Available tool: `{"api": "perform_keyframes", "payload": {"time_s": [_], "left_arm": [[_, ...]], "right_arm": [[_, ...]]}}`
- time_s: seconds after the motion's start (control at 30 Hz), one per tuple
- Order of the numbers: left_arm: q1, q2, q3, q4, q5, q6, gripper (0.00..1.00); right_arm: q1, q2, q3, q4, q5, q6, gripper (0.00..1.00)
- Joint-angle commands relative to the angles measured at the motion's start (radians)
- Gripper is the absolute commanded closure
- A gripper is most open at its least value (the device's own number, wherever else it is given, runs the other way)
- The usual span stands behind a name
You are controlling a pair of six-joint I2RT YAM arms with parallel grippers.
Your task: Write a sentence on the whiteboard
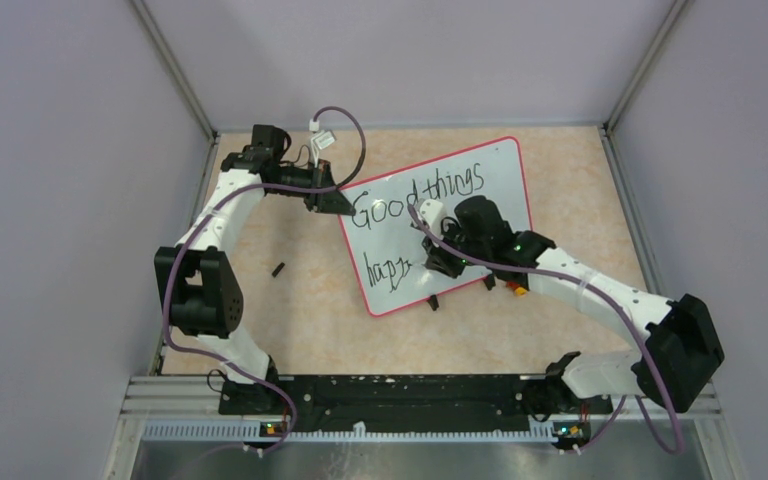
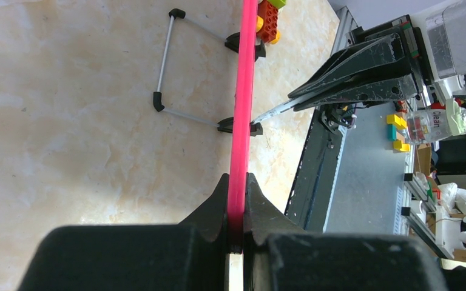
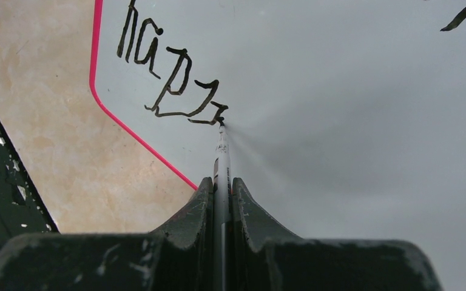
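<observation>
Where the sentence (image 3: 170, 85) ends in its second line, the marker (image 3: 221, 151) tip touches the whiteboard (image 1: 505, 175), lying mid-bench toward the far edge. The right gripper (image 3: 221, 185) clamps the marker. The left gripper (image 2: 235, 182) pinches the board's red frame at its left corner.

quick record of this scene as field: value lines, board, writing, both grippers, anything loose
whiteboard: red frame, sits askew on the table
sentence: "Good things" written; second line only begun, roughly "happ"
left gripper: shut on the board's red edge
right gripper: shut on the marker
marker tip: touching the board at the end of the second line
loose: small black piece, left of the board
</observation>
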Motion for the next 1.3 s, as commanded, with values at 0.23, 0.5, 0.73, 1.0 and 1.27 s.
{"api": "perform_keyframes", "payload": {"time_s": [0.23, 0.5, 0.73, 1.0, 1.27], "left_arm": [[-0.003, 0.002, 0.035, 0.061, -0.113, 0.044, 1.0], [-0.003, 0.001, 0.039, 0.057, -0.115, 0.044, 1.0], [-0.003, 0.003, 0.041, 0.057, -0.11, 0.046, 1.0], [-0.003, 0.002, 0.039, 0.057, -0.11, 0.049, 1.0], [-0.003, 0.002, 0.039, 0.055, -0.109, 0.051, 1.0]], "right_arm": [[-0.044, -0.033, 0.037, -0.02, 0.114, -0.064, 1.0], [-0.045, -0.017, 0.077, -0.001, 0.098, -0.05, 1.0], [-0.044, -0.001, 0.092, 0.002, 0.065, -0.037, 1.0], [-0.022, 0.021, 0.078, 0.018, 0.027, -0.015, 1.0], [-0.001, 0.028, 0.053, 0.018, 0.027, -0.011, 1.0]]}}
